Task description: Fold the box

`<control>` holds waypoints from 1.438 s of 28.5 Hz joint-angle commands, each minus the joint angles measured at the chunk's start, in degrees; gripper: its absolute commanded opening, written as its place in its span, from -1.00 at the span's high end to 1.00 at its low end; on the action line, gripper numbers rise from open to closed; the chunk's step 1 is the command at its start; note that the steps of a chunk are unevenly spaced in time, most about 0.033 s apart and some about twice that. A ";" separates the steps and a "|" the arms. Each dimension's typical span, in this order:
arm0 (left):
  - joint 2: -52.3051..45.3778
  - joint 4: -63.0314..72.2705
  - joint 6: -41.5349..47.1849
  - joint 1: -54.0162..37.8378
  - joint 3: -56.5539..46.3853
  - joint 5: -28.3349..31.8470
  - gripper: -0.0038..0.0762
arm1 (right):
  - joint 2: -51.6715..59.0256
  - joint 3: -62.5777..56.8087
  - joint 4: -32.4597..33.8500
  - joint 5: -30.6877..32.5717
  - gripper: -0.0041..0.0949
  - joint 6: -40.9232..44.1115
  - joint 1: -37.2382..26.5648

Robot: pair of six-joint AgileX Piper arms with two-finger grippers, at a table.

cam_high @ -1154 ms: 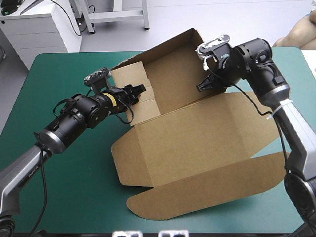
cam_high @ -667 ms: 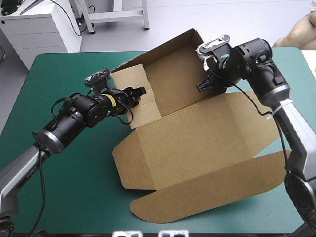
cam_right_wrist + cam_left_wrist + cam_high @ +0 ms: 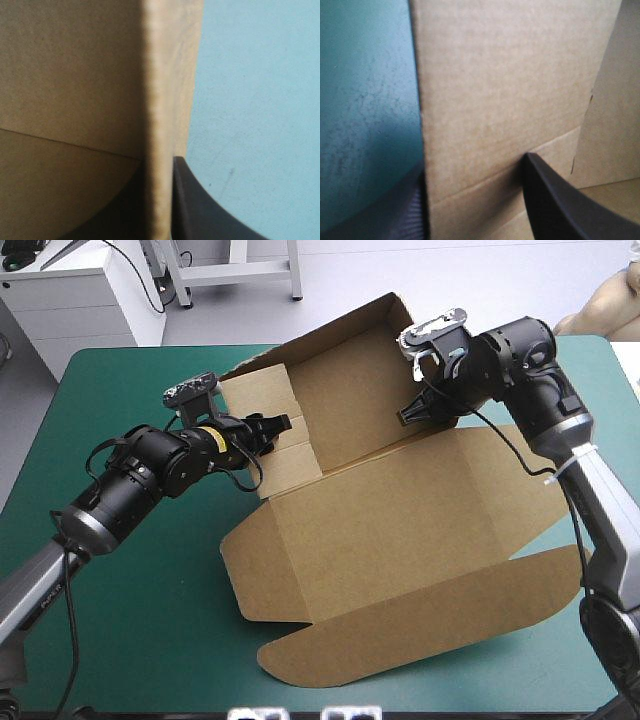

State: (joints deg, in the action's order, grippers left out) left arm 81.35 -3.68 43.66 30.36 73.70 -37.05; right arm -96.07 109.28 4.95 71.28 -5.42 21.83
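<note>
The left arm (image 3: 110,500) comes in low from the near left corner and reaches toward the middle. The left gripper (image 3: 282,424) points sideways, and its black fingers (image 3: 555,205) squeeze the box (image 3: 400,530). The right arm (image 3: 590,490) goes up and bends over at the far side. The right gripper (image 3: 412,412) points down and left, and its fingers (image 3: 200,210) pinch the box too.

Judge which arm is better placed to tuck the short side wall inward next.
Left, probably. The left gripper is shut on the short side wall of the box; the right gripper pinches the tall back wall, farther away.
</note>
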 commanded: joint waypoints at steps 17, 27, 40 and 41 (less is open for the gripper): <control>-1.48 15.71 -0.52 0.13 1.63 -4.65 -0.22 | 3.96 2.42 -5.85 -0.69 0.95 -3.96 0.73; -6.91 19.13 -1.84 0.13 1.63 -2.75 0.02 | 3.86 2.42 -5.85 -0.80 0.95 -3.96 0.73; -7.80 16.24 -3.64 8.10 1.63 0.81 0.03 | 3.86 2.42 -5.85 -0.06 0.95 -3.96 0.73; -7.89 15.30 -3.53 8.10 1.63 1.19 0.03 | 3.86 2.42 -5.85 -0.06 0.95 -3.96 0.73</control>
State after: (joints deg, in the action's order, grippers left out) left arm 75.53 9.14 40.20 37.02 73.26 -45.59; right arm -95.12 109.74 7.95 71.28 -10.66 21.47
